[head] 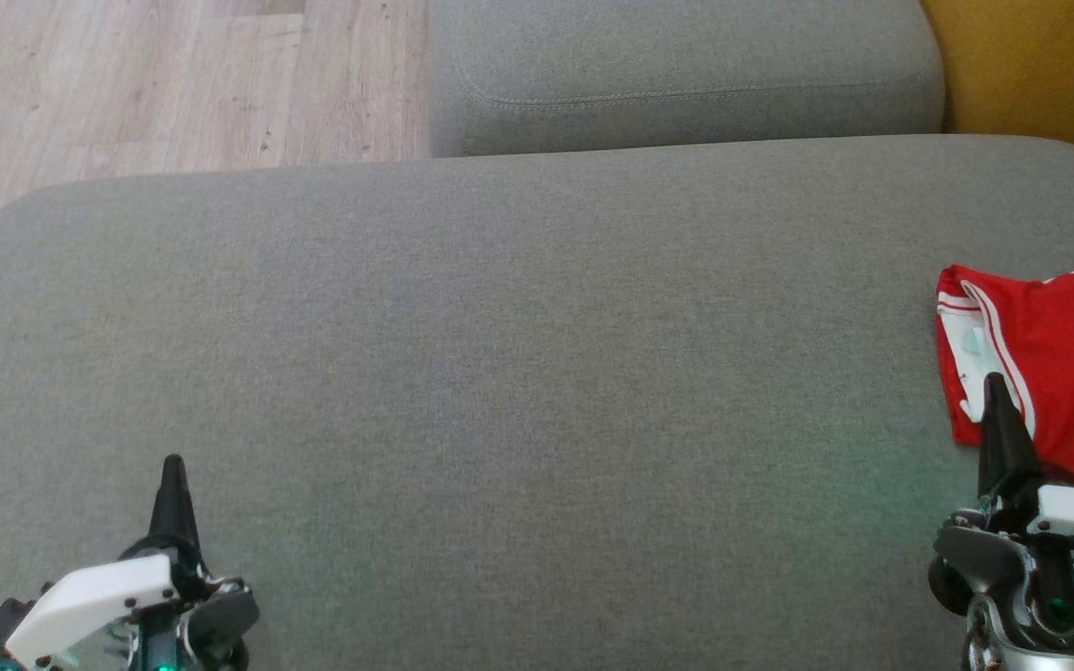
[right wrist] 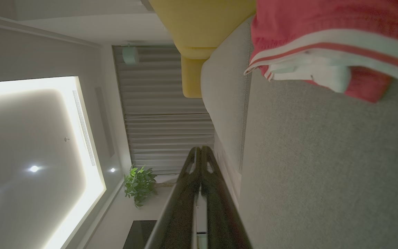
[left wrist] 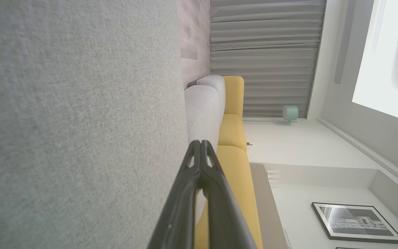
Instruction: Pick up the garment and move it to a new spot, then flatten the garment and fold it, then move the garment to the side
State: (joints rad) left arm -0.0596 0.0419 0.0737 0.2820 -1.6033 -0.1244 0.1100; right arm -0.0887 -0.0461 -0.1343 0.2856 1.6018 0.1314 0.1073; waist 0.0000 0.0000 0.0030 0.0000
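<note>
Grey sofa cushion (head: 500, 373) across the scene, with wood floor (head: 173, 84) beyond at upper left. Fingers of left gripper (head: 172, 466) pressed together, over bare fabric at lower left. Fingers of right gripper (head: 995, 384) likewise together, tip overlapping the near edge of the red, white-striped garment (head: 1059, 354); contact not discernible. Garment folded at the cushion's right edge. Yellow cushion (head: 1040, 65) at upper right.

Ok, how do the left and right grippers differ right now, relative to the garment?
In the head view, the right gripper has its tip overlapping the near edge of the red garment. The left gripper sits over bare grey cushion, far from it. The right wrist view has the garment ahead; the left wrist view has plain cushion. Both are shut, holding nothing.
</note>
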